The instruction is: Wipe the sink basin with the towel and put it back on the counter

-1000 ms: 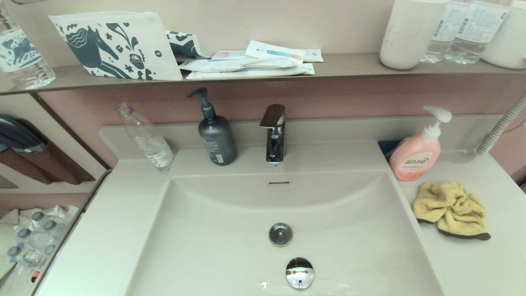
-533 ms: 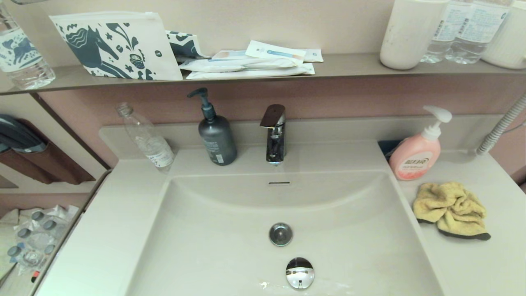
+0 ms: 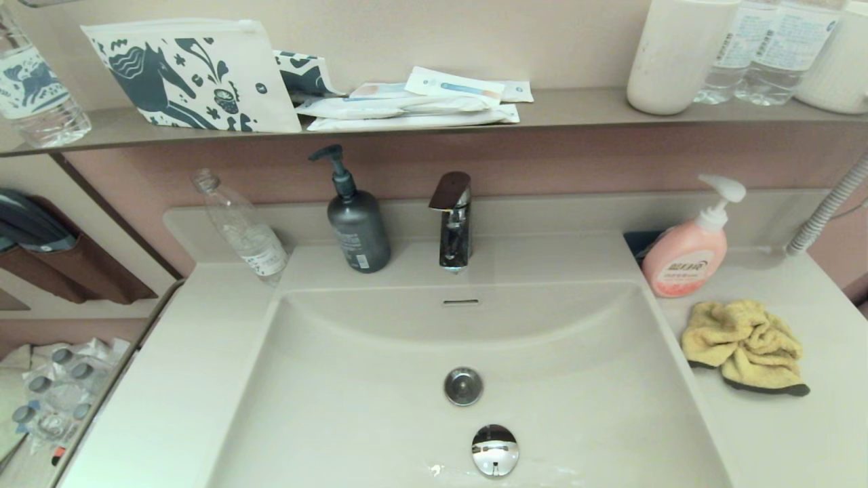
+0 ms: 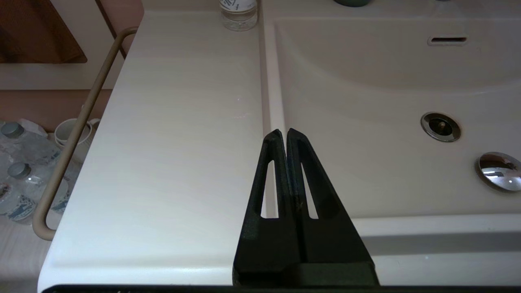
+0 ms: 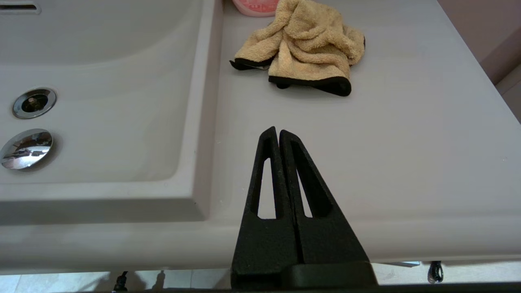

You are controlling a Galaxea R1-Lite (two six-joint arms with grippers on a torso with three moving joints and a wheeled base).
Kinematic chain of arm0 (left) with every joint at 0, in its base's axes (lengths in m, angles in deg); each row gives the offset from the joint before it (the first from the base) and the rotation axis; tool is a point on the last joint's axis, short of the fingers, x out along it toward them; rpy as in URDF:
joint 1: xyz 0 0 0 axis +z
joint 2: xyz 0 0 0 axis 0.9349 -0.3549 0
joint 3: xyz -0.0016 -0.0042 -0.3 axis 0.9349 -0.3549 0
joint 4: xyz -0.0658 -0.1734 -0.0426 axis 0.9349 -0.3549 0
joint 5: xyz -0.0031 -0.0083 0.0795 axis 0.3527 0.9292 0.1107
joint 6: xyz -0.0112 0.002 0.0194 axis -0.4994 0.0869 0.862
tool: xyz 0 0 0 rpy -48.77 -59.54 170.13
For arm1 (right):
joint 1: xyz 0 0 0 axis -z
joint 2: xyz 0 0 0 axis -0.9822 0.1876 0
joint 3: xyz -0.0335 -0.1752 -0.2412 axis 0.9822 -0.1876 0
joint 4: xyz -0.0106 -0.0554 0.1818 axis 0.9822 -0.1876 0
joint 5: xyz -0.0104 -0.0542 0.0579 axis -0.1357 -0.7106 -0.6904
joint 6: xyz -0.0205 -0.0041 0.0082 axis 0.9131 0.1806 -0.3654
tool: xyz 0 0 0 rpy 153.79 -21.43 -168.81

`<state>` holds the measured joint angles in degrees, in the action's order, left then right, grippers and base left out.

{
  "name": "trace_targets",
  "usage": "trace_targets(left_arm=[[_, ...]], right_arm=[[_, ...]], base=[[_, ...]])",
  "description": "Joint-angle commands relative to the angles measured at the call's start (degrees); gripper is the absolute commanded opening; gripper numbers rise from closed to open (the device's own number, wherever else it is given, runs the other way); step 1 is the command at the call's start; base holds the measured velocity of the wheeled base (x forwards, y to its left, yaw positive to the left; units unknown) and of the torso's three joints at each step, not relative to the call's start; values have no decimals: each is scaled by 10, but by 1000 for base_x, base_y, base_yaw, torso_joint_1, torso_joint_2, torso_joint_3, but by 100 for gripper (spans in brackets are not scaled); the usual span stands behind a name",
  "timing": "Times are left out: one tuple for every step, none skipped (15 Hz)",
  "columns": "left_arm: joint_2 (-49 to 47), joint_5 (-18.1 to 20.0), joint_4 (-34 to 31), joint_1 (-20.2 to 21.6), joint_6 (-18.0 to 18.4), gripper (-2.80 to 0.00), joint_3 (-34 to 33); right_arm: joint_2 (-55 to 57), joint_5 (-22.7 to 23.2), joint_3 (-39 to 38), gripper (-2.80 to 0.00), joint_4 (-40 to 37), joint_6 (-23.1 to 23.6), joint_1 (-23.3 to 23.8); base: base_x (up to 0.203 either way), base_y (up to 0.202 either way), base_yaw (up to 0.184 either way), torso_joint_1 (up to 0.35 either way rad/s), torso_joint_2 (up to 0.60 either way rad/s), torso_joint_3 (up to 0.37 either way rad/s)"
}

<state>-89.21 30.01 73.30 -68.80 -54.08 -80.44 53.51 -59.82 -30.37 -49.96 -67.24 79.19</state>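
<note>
The mustard-yellow towel (image 3: 742, 347) with black edging lies crumpled on the counter (image 3: 780, 434) to the right of the sink basin (image 3: 380, 379), just in front of the pink soap bottle (image 3: 686, 252). Neither gripper shows in the head view. In the right wrist view my right gripper (image 5: 276, 131) is shut and empty near the counter's front edge, well short of the towel (image 5: 303, 44). In the left wrist view my left gripper (image 4: 283, 132) is shut and empty over the basin's left rim. The chrome drain plug (image 3: 495, 450) sits at the basin's front.
A dark pump bottle (image 3: 356, 220), the faucet (image 3: 453, 220) and a clear plastic bottle (image 3: 241, 227) stand behind the basin. A wall shelf (image 3: 583, 112) above holds a pouch, packets and bottles. A towel rail (image 4: 69, 138) runs along the counter's left side.
</note>
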Motion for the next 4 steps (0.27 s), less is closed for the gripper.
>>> trace_targets(left_arm=[[0,0,0,0,0,-280,0],[0,0,0,0,0,-280,0],[0,0,0,0,0,-280,0],[0,0,0,0,0,-280,0]], right_arm=[[1,0,0,-280,0,0,0],[1,0,0,-280,0,0,0],[1,0,0,-280,0,0,0],[1,0,0,-280,0,0,0]], base=[[0,0,0,0,0,0],[0,0,0,0,0,0],[0,0,0,0,0,0],[0,0,0,0,0,0]])
